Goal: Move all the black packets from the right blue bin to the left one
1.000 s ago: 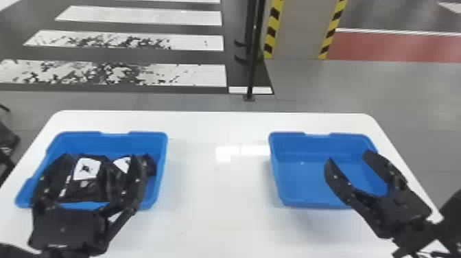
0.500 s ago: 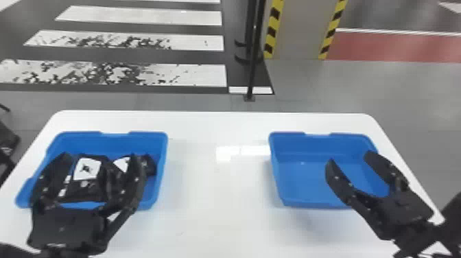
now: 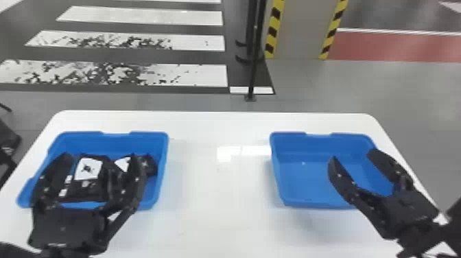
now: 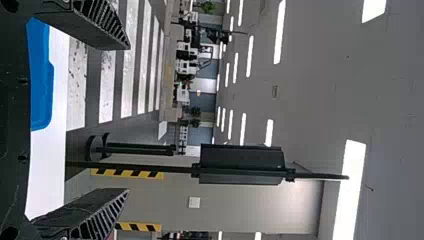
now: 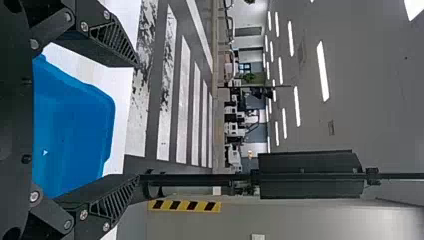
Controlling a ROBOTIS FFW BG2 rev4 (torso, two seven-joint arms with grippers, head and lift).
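The black packets (image 3: 97, 188) are piled in the L bin (image 3: 109, 145), w/ white labels showing btwn the fingers of the L gripper (image 3: 99, 157) as I look over. Those fingers are wide apart; can't tell how high above the pkts they are. The pile's edge pokes out just past the inner finger, on the R gripper's side. Well apart from that, the R bin (image 3: 305, 178) shows its blue floor beside & btwn the R gripper's (image 3: 352, 156) fingers, also apart, w/ the outer one near the bin's outer side. Both bins sit on the white tabletop (image 3: 205, 192), bare stretch btwn the two grippers. Beyond the fingertips, past the far edge, a black pole (image 3: 253, 68) stands upright on the floor.
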